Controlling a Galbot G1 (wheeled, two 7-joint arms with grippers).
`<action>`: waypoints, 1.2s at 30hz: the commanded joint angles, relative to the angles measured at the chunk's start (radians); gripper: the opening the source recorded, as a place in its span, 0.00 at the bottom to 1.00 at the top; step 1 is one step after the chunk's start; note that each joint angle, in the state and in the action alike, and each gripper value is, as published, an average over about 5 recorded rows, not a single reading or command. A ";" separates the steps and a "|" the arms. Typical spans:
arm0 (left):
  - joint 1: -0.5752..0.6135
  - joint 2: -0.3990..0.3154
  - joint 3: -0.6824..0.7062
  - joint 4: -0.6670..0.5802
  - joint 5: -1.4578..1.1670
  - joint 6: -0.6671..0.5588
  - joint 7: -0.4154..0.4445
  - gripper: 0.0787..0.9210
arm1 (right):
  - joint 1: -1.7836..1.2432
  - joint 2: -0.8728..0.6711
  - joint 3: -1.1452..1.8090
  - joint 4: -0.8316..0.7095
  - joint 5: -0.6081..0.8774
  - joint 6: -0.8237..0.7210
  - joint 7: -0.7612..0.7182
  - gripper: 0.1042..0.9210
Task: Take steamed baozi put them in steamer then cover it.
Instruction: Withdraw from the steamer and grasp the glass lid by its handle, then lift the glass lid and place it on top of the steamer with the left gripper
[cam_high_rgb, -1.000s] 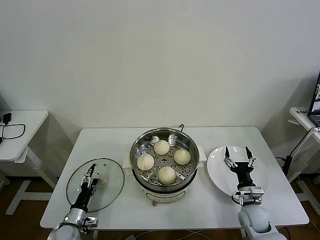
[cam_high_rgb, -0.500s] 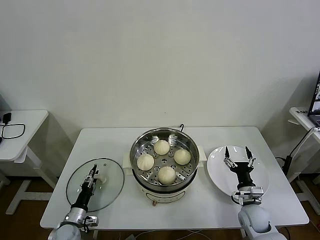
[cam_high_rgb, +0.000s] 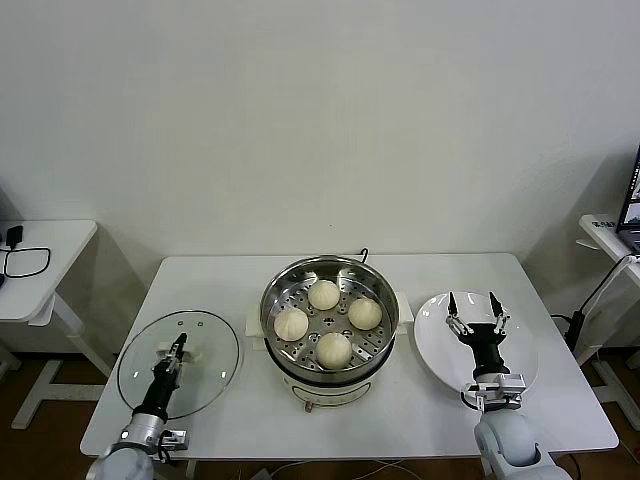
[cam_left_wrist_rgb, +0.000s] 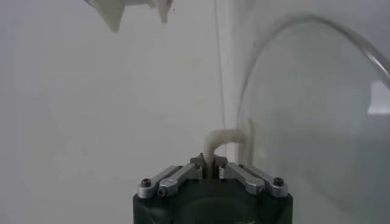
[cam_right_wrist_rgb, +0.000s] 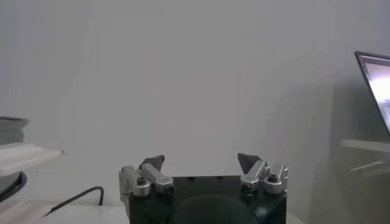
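Left gripper (cam_high_rgb: 178, 345) pinches the cover (cam_high_rgb: 180, 363) by its handle, not yet lifted off the table (cam_high_rgb: 420, 420). Four steamed baozi (cam_high_rgb: 333, 349) sit in the steamer (cam_high_rgb: 330, 300). Right gripper (cam_high_rgb: 472, 304) spread over the plate (cam_high_rgb: 520, 350).

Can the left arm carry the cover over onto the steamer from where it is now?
Probably yes. The left end effector is shut on the cover handle, the steamer stands open beside it with four baozi inside, and nothing lies between them.
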 joint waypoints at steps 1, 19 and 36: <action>0.043 0.067 -0.121 -0.327 -0.131 0.062 0.088 0.14 | 0.005 0.001 -0.003 0.000 -0.003 -0.001 0.001 0.88; -0.050 -0.012 0.428 -0.888 0.003 0.401 0.465 0.14 | 0.009 0.014 -0.002 0.001 -0.007 -0.016 0.013 0.88; -0.256 -0.197 0.775 -0.603 0.241 0.624 0.684 0.14 | 0.029 0.061 0.038 -0.063 -0.040 -0.014 0.016 0.88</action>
